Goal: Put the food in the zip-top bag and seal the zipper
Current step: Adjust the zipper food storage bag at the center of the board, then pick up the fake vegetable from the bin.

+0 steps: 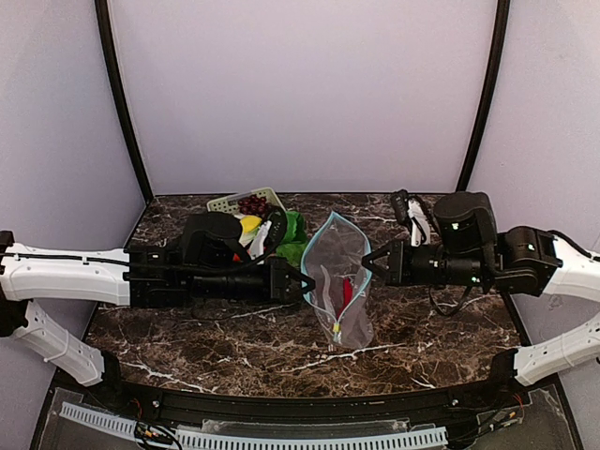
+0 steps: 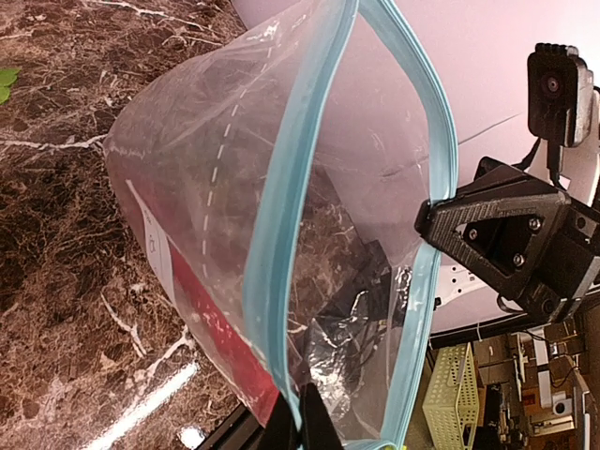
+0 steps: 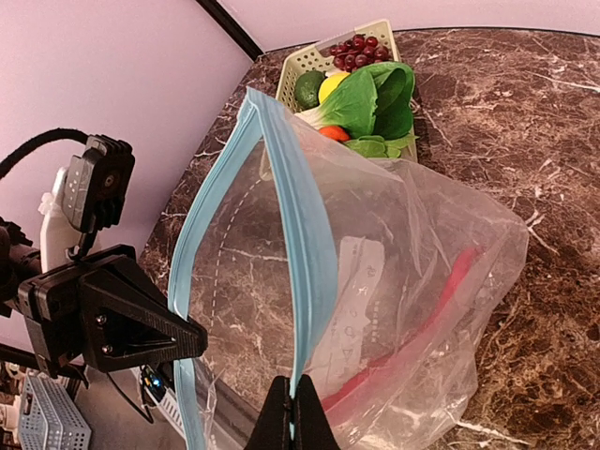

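Setting: dark marble table (image 1: pixel 187 328), lilac walls.
Top view: zip-top bag (image 1: pixel 339 253) stretched between left gripper (image 1: pixel 306 279) and right gripper (image 1: pixel 367 261), red stripe printed on it, empty inside.
Left wrist: own jaws pinched shut on the zipper (image 2: pixel 277 234) lip, right one clamped opposite.
Right wrist: food (image 3: pixel 366 94) in basket (image 3: pixel 291 73), past the bag, on the left gripper's side.
Guess: left arm's nearer; bag mouth runs long away from both bases.

the top view looks down from above the near edge over the whole surface (image 1: pixel 234 347). the left wrist view sits close against the bag (image 2: pixel 216 216), facing the right hand (image 2: pixel 429 208); the right wrist view, equally close, faces the left hand (image 3: pixel 199 339) and the basket (image 3: pixel 298 66) beyond. all three share the bag.
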Controlling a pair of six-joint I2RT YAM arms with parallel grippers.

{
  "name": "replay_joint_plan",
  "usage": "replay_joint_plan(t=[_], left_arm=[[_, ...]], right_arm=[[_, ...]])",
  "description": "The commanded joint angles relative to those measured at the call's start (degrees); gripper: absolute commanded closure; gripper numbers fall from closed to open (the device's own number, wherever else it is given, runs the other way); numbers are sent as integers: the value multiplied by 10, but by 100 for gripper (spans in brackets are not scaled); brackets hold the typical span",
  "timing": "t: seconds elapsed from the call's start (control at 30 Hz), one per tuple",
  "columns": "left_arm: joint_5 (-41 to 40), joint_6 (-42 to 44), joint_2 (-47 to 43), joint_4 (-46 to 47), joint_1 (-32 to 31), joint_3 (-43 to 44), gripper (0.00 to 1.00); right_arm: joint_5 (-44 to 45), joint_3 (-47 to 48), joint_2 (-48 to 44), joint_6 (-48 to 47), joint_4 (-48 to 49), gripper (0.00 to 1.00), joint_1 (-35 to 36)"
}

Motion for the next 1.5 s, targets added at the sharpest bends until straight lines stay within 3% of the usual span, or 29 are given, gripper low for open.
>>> replay_joint_plan(t=[0.0, 0.13, 0.2, 0.33, 0.47, 0.63, 0.8, 1.1, 1.3, 1.47], left_arm=[[-10, 10, -28, -18, 2, -8, 99], [-5, 22, -29, -51, 2, -13, 84], [-9, 31, -33, -79, 2, -12, 64], [-41, 52, -63, -131, 2, -13, 35], [-66, 80, -104, -183, 27, -7, 22], [-27, 156, -131, -263, 105, 30, 17], [55, 268, -86, -337, 213, 87, 16], [95, 482, 7, -324, 314, 142, 18], [119, 574, 75, -281, 327, 139, 25], [142, 603, 124, -246, 327, 138, 32]], right_arm=[[6, 19, 9, -20, -19, 100, -3], [1, 18, 26, -20, -30, 100, -3], [-2, 17, 33, -20, -33, 100, -3], [-7, 13, 38, -18, -32, 100, -4], [-4, 13, 38, -20, -31, 100, -3], [-6, 18, 41, -25, -32, 100, -3], [-6, 22, 45, -27, -31, 100, -3], [-3, 26, 48, -21, -33, 100, -4], [2, 35, 55, -21, -37, 100, -3], [6, 47, 66, -22, -40, 100, -3]])
